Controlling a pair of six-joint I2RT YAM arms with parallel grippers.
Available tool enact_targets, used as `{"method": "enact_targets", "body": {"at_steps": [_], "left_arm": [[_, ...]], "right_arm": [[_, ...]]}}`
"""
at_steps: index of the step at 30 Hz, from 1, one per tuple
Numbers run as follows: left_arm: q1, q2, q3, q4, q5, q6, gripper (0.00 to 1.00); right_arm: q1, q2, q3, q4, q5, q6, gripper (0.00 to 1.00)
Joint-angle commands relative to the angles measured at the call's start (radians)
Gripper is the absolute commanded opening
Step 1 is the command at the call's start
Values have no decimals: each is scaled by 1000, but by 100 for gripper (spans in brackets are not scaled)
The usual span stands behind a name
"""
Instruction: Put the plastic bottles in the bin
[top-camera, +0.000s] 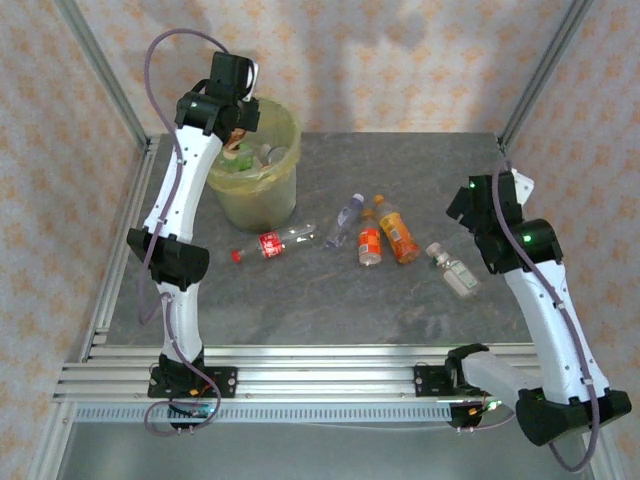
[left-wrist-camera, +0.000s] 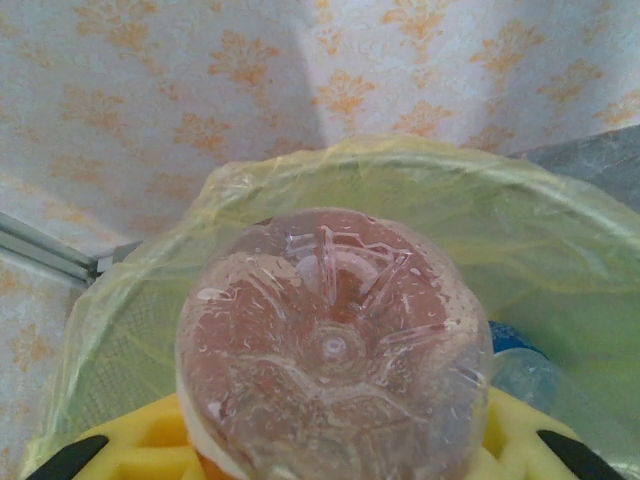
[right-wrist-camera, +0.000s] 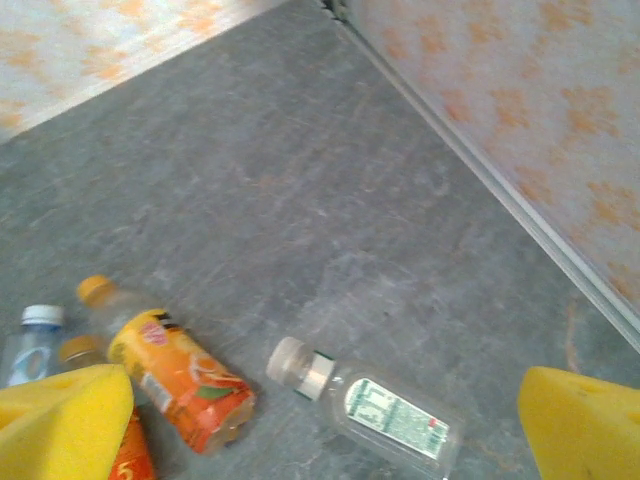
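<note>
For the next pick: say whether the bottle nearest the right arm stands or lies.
Lying: the bottle rests on its side on the table.

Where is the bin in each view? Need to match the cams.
Top external: the bin stands at the back left of the table, under the left gripper.
Left wrist: its bag-lined rim arches across mid-frame, behind the clear bottle held in that gripper.
Right wrist: this camera faces the table's right side, toward the white-capped bottle.
Shared landmark: the patterned wall bordering the table.
</note>
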Motion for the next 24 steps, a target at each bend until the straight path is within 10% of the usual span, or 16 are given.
{"method": "enact_targets", "body": {"at_steps": [1, 24], "left_arm": [[2, 7, 38, -42, -35, 24, 29], [3, 54, 82, -67, -48, 12, 94]], "right_arm": [[-66, -7, -47, -62, -27, 18, 99], [-348, 96, -269, 66, -223, -51, 99]]}}
